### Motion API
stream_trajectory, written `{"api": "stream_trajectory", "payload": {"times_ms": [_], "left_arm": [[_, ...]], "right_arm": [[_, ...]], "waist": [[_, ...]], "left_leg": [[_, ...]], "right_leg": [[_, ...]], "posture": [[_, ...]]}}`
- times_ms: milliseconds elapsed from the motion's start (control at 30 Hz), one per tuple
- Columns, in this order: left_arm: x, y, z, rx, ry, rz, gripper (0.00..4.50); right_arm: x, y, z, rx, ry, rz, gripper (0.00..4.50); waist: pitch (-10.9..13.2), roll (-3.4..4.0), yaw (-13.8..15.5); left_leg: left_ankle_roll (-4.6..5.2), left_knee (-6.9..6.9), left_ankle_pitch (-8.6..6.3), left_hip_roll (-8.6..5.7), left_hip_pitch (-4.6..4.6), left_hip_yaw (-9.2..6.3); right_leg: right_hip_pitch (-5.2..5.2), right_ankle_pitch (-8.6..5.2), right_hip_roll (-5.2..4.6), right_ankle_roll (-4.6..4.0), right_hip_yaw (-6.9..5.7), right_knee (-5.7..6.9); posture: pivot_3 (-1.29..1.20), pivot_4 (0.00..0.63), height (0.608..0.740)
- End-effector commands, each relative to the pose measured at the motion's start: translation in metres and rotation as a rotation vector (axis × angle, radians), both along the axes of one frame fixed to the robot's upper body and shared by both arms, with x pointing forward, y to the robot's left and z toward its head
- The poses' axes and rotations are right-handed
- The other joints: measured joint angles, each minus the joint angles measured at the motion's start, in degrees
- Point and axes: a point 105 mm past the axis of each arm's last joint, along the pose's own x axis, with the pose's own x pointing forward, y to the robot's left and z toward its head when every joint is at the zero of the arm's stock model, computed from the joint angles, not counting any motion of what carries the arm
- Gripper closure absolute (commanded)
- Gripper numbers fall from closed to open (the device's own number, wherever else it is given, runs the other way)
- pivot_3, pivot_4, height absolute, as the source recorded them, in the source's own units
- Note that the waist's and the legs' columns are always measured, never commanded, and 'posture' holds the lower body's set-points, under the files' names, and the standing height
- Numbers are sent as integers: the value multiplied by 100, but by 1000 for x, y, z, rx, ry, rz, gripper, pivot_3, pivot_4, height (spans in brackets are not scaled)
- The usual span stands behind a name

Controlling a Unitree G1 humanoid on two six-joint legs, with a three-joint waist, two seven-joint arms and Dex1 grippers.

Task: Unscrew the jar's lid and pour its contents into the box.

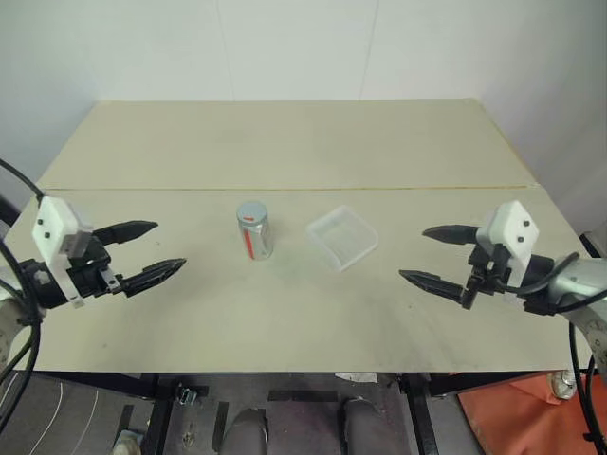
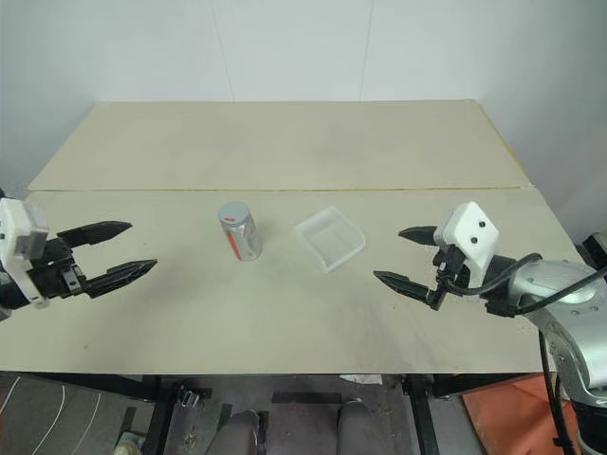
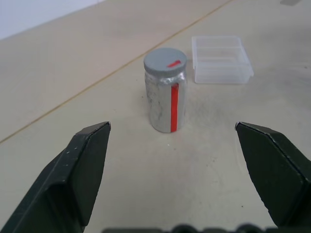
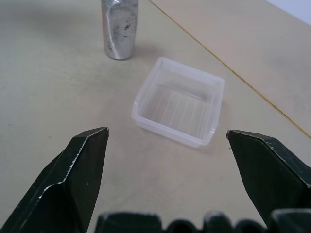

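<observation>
The jar stands upright in the middle of the table, silvery with a red stripe down its side. Its grey lid with a small red mark is on top. The contents are hidden inside. Just right of the jar lies the clear square box, empty. My left gripper hovers open to the left of the jar, fingers pointing at it, nothing between them. My right gripper hovers open to the right of the box, also empty. The jar and box show ahead of the right fingers.
The beige table has a seam line running across behind the jar and box. Its front edge lies just below both grippers. A white wall stands behind the table. An orange thing lies on the floor at the lower right.
</observation>
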Motion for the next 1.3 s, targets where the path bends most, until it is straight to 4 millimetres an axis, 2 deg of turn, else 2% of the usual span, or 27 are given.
{"api": "stream_trajectory", "payload": {"times_ms": [33,267,400,533,733,867,1300], "left_arm": [[-3,-3,3,9,-29,4,39],[-4,-10,2,-46,-24,10,39],[7,-11,-2,-86,-35,125,39],[14,-26,-6,-132,-34,128,39],[33,-48,-32,-175,-14,169,39],[43,-64,-41,-179,-25,197,39],[69,-95,-61,-246,-96,309,39]], "right_arm": [[-3,-1,12,-8,-56,13,0],[-7,9,11,10,-43,78,0],[-8,7,10,-9,-57,66,0],[-8,7,12,-20,-71,78,0],[-5,13,20,-40,-109,109,0],[-5,17,23,-32,-119,118,0],[-12,15,21,-61,-134,70,0]], "waist": [[0,0,1],[0,0,-3],[0,0,3],[0,-2,10],[0,-2,-4],[0,-2,14],[-1,-4,65]], "left_leg": [[0,0,0,0,1,0],[0,0,0,0,1,0],[0,1,0,0,1,0],[0,3,0,-1,3,0],[-1,3,1,-2,5,0],[-1,3,1,-2,3,0],[-3,9,2,-4,5,0]], "right_leg": [[1,0,0,0,0,0],[0,0,0,0,0,1],[1,0,0,0,0,2],[6,1,0,1,0,3],[6,3,0,1,0,2],[5,4,0,1,0,2],[14,7,0,4,0,-1]], "posture": [[0,150,740],[0,150,740],[0,150,740],[0,150,740],[0,150,740],[0,150,740],[0,150,740]]}}
